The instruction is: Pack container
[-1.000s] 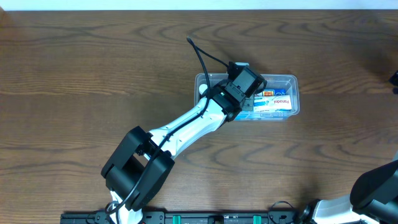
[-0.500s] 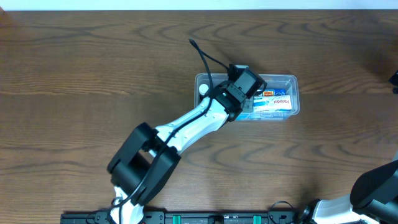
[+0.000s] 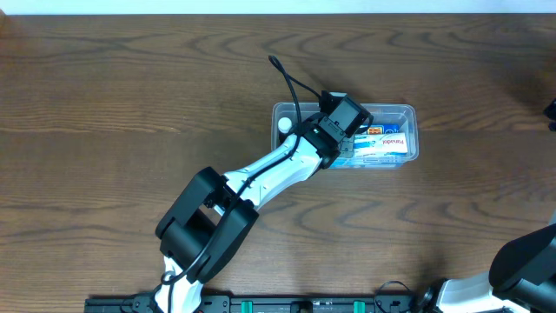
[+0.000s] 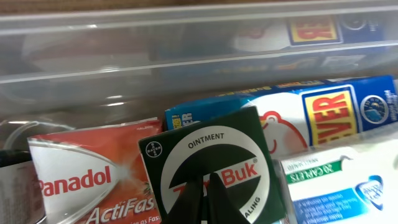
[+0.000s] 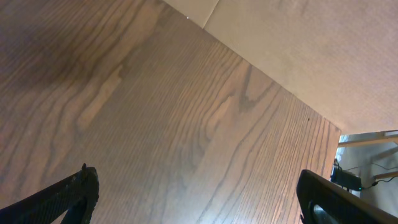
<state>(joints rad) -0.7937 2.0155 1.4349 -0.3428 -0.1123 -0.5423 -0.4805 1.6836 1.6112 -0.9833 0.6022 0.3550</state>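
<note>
Big wooden table (image 3: 122, 96), and the left arm (image 3: 269, 169) reaches across it into the clear container (image 3: 412, 130), which sits right of centre with medicine boxes (image 3: 382, 143) packed inside. Down there the left gripper (image 4: 208, 198) is clenched, tips together in front of the green ointment box (image 4: 211, 162), while the right gripper (image 5: 196, 186) hangs released, jaws wide over bare wood

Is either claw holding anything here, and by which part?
Nothing is held. The left claw is shut with nothing between its tips, which point at the green ointment box; the right claw is open and empty.
</note>
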